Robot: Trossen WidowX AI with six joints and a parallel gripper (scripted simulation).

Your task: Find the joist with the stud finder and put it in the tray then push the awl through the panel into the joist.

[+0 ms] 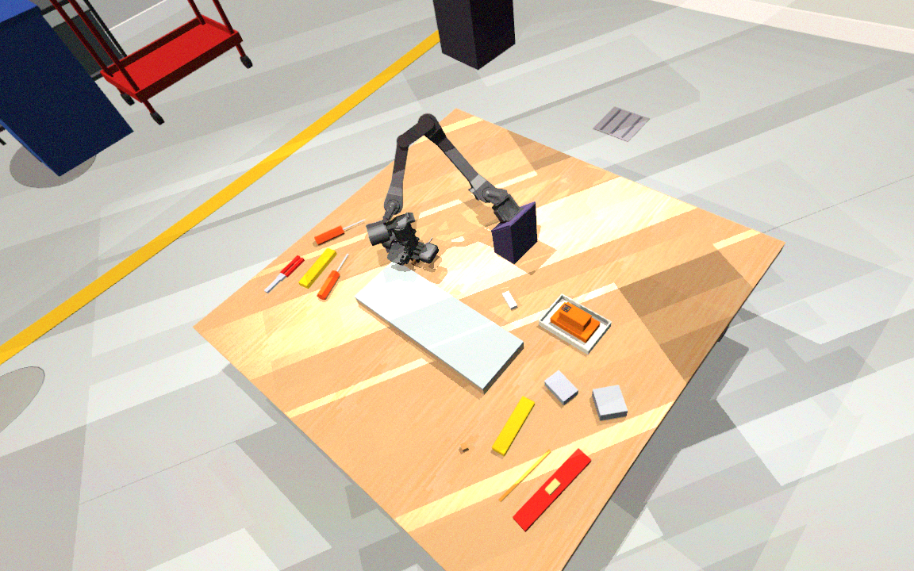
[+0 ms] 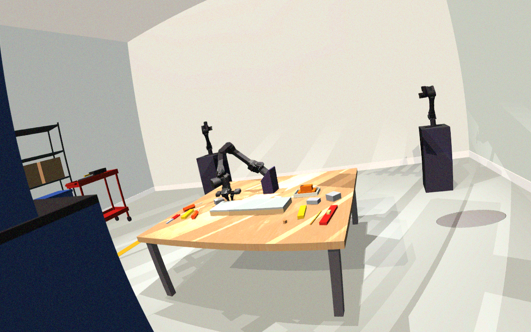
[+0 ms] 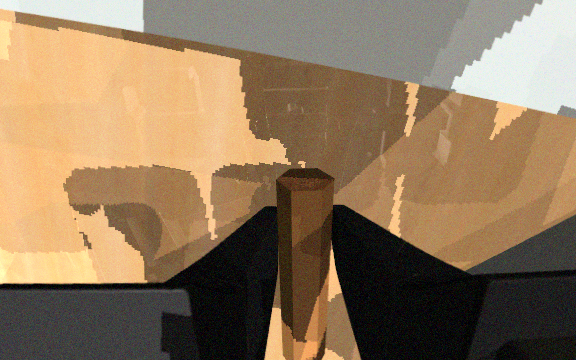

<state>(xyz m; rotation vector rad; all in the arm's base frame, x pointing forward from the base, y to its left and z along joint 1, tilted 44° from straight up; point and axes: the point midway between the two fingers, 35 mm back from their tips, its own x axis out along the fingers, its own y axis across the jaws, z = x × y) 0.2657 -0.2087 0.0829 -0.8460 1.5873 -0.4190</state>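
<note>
My gripper [image 1: 416,262] [image 2: 230,197] [image 3: 304,218] is low beside the far left end of the panel, its fingers closed on both sides of the awl's brown handle. The awl [image 3: 304,250] shows only its faceted handle in the wrist view; its metal tip is hidden, and I cannot tell whether it is clear of the table. The pale floor panel [image 1: 443,332] [image 2: 250,205] [image 3: 318,30] lies flat, with no hole visible. The orange stud finder [image 1: 574,319] [image 2: 308,188] sits in the white tray [image 1: 564,339], to the right of the panel.
Orange screwdrivers [image 1: 328,285], a red-handled tool [image 1: 291,266] and a yellow bar [image 1: 317,267] lie left of the panel. A small white piece [image 1: 509,300] lies between panel and tray. Two grey blocks [image 1: 561,387] [image 1: 609,402], another yellow bar [image 1: 513,426] and a red level [image 1: 551,489] lie at the near right.
</note>
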